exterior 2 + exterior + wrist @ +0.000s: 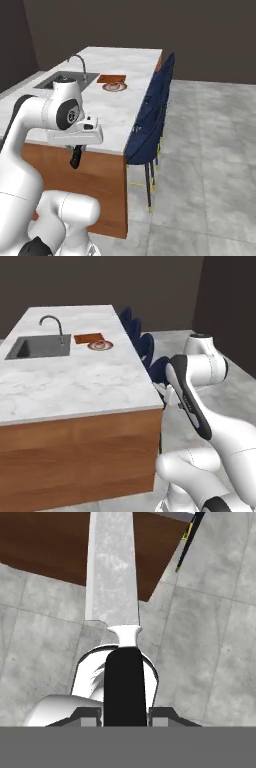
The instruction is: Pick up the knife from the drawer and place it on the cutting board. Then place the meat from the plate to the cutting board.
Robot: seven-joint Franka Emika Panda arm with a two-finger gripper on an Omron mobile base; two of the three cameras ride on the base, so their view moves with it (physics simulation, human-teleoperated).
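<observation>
Beside the island counter [75, 386], jaws grip the knife [125, 677] by its handle.

Near counter [75, 381]: bare marble, open passage toward the board.
Sink [37, 347] and faucet [52, 323]: block the far left.
Cutting board [89, 338]: top free; plate [100, 346] with meat [100, 344] touches its near edge.
Counter's right edge: row of blue chairs [150, 120] crowds it.
Floor [210, 150] right of chairs: open.

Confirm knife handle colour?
Black handle, silver blade; knife shows best in the hand view, held by the gripper.
</observation>
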